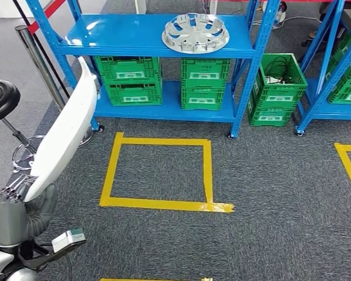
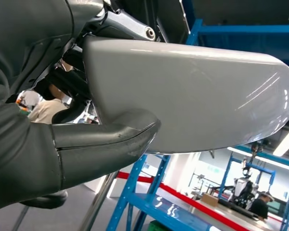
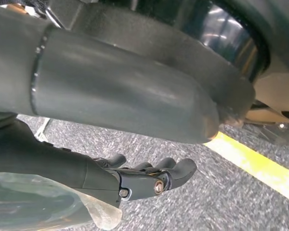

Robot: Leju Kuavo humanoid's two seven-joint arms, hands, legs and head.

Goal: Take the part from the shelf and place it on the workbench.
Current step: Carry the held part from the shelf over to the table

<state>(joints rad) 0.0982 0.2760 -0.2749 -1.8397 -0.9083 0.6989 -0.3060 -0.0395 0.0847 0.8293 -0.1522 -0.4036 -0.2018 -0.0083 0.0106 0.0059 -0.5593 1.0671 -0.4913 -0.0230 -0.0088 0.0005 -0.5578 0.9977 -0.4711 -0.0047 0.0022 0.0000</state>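
One white part (image 1: 65, 137) is clamped in your left hand (image 1: 19, 208), off the blue shelf (image 1: 156, 35); right hand (image 3: 150, 178) hangs w/ fingers curled, empty. Carry step; next, find the workbench & set down.

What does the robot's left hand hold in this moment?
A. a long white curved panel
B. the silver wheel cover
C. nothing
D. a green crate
A: in the head view the left hand grips the lower end of a long white curved panel, while the silver wheel cover lies on the top shelf.
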